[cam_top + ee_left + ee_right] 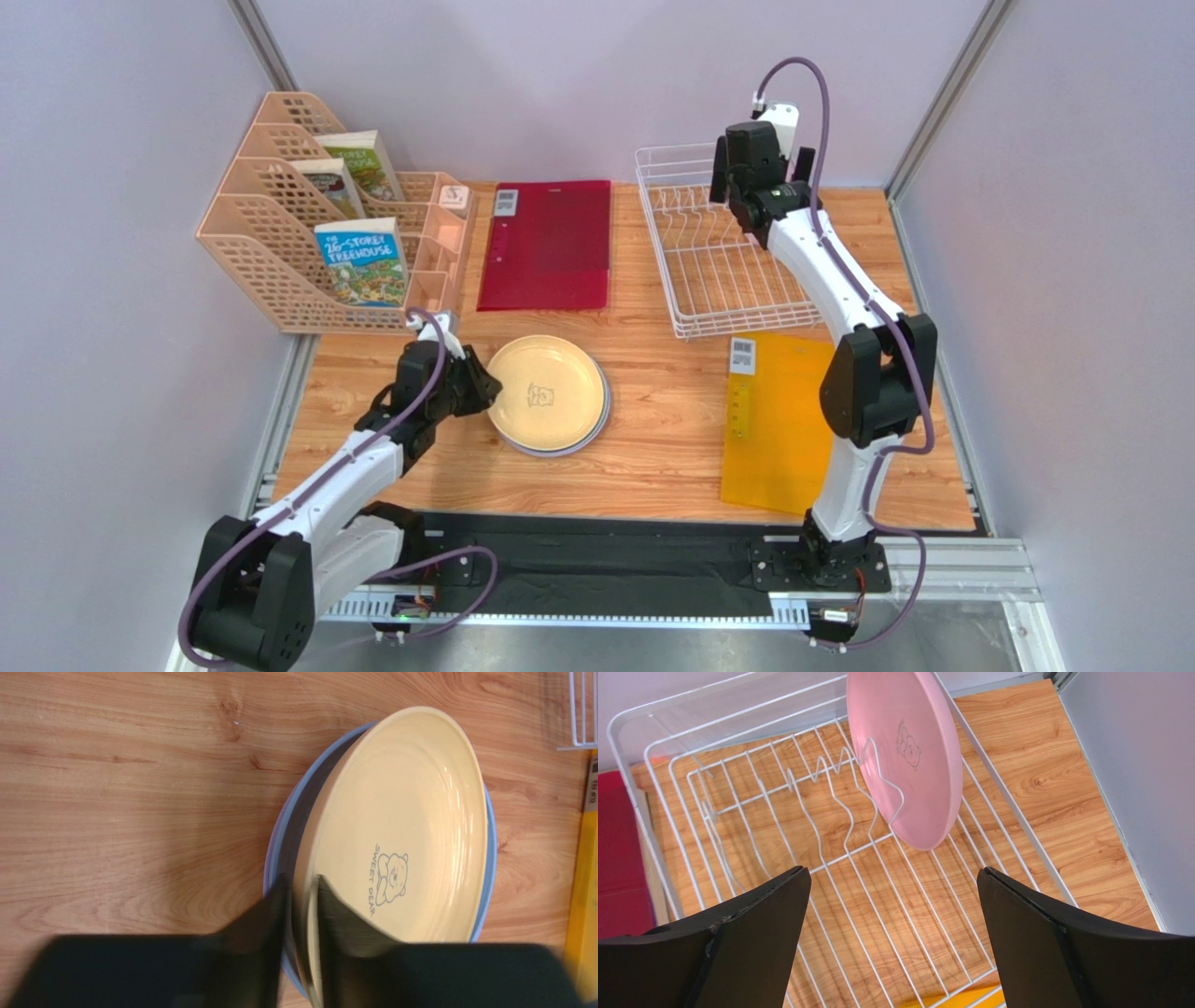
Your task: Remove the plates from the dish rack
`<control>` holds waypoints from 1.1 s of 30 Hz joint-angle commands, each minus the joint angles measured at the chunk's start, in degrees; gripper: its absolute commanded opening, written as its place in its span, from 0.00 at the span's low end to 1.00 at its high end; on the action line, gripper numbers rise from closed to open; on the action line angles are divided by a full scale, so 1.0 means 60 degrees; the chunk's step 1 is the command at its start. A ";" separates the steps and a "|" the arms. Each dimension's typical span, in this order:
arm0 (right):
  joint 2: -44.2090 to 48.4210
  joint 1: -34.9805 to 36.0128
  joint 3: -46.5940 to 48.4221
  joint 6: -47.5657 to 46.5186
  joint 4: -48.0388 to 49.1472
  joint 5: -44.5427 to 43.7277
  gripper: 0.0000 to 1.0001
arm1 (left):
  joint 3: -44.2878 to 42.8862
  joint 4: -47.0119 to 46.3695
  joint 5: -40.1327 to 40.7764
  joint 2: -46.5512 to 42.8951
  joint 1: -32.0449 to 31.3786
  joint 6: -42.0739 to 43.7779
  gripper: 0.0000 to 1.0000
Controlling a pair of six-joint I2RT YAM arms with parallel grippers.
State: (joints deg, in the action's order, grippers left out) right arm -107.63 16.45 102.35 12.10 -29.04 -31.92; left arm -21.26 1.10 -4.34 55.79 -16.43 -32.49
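Yellow plate [407, 833] pinched at rim by left gripper [302, 903], tilted over blue plate [490, 847]; clatter risked if released high. Right gripper [892, 875] held wide above rack [716, 280].

Peach lattice file holders [281, 238] stand at the far left corner of the wooden desk [659, 420], with three books [361, 261] upright in them. Just to their right lies a red folder [547, 245]. A yellow folder [779, 427] lies flat toward the right; each folder bears a barcode label [742, 356].
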 commanded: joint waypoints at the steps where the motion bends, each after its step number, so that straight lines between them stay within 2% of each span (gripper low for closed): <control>1: -0.0883 -0.0178 0.0987 -0.0390 0.0065 -0.0889 0.96 | 0.0027 -0.0418 0.0225 0.0179 -0.0031 -0.0049 0.53; 2: -0.0957 -0.0163 0.1062 -0.0492 0.0151 -0.1137 0.96 | 0.0027 -0.0433 0.0240 0.0165 -0.0031 -0.0063 0.61; 4: -0.1162 -0.0192 0.1150 -0.0784 0.0443 -0.1286 0.96 | 0.0056 -0.0491 0.0167 0.0121 -0.0031 -0.0020 0.70; 6: -0.1526 -0.0309 0.1471 -0.1049 0.0679 -0.1505 0.96 | 0.0056 -0.0462 0.0210 -0.0025 -0.0031 -0.0020 0.74; 8: -0.1849 -0.0412 0.1997 -0.1195 0.0665 -0.1913 0.96 | 0.0085 -0.0521 0.0254 -0.0259 -0.0031 0.0024 0.77; 13: -0.2729 -0.0822 0.2761 -0.1064 0.0591 -0.1726 0.95 | 0.0027 -0.0360 0.0284 -0.1077 -0.0031 0.0229 0.80; 17: -0.3242 -0.1187 0.3142 -0.0612 0.0416 -0.0922 0.89 | 0.0041 -0.0433 0.0152 -0.2001 -0.0031 0.0361 0.83; 20: -0.3374 -0.1510 0.3026 0.0077 0.0459 -0.0043 0.67 | 0.0334 -0.0930 0.0181 -0.2953 -0.0031 0.0565 0.88; 22: -0.3374 -0.1569 0.2879 0.0210 0.0532 0.0498 0.25 | 0.0408 -0.1062 0.0254 -0.3494 -0.0031 0.0683 0.89; 24: -0.3345 -0.1584 0.2762 0.0225 0.0620 0.0676 0.00 | 0.0364 -0.1077 0.0327 -0.3702 -0.0031 0.0771 0.91; 29: -0.3068 -0.1293 0.2513 -0.0257 0.0855 0.0796 0.00 | 0.0159 -0.1253 0.0313 -0.3352 -0.0031 0.0815 0.91; 33: -0.2789 -0.0648 0.2498 -0.1121 0.0942 -0.1369 0.00 | 0.0071 -0.1662 0.0210 -0.2708 -0.0045 0.0611 0.91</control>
State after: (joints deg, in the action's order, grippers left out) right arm -127.94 7.53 117.71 5.69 -28.29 -34.79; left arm -19.22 -4.86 -2.72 36.69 -16.60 -29.10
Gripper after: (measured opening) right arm 0.056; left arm 0.910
